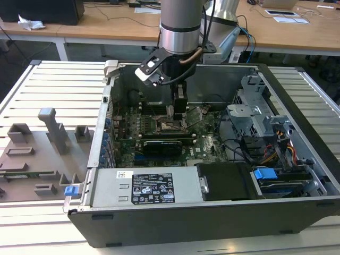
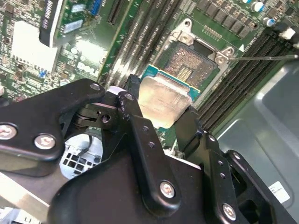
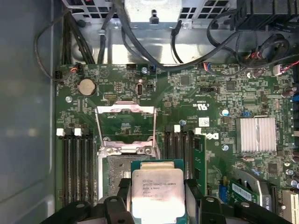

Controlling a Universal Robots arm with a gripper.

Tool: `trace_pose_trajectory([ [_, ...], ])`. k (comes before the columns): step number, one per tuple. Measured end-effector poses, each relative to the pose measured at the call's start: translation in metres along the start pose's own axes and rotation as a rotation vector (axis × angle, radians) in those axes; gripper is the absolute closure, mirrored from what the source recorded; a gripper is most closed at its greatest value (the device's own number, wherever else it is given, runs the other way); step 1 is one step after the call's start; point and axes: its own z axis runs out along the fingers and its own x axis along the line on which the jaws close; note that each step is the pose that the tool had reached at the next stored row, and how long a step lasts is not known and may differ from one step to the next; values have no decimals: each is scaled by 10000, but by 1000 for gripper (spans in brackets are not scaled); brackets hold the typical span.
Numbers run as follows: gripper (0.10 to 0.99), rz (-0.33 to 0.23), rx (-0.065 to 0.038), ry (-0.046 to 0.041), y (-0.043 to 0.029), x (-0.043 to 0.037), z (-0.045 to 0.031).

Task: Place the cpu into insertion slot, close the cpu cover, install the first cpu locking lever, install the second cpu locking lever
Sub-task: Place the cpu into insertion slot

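My gripper (image 1: 179, 112) hangs inside the open computer case, just above the green motherboard (image 1: 207, 143). It is shut on the cpu (image 3: 157, 193), a square chip with a silver top, with one black finger (image 3: 122, 193) on each side. In the second wrist view the cpu (image 2: 163, 105) floats close over the insertion slot (image 2: 189, 65) and partly overlaps it, not seated. The cpu cover (image 3: 125, 112) stands tilted open beyond the insertion slot (image 3: 114, 175). A thin locking lever (image 2: 266, 58) sticks out unlatched beside the socket.
Memory slots (image 3: 77, 163) flank the socket on both sides. A finned heatsink (image 3: 256, 134) and black cables (image 3: 140, 42) lie nearby. A grey power supply box (image 1: 143, 188) and drive cage (image 1: 255, 114) line the case. A grey fixture tray (image 1: 37, 154) sits outside it, on the exterior view's left.
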Motion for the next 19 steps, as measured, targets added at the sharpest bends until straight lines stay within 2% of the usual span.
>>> trace_pose_trajectory([
  [4, 541, 0, 0, -1, -3, 160, -4],
  [5, 541, 0, 0, -1, -3, 175, -4],
  [19, 541, 0, 0, -1, -6, 190, 42],
])
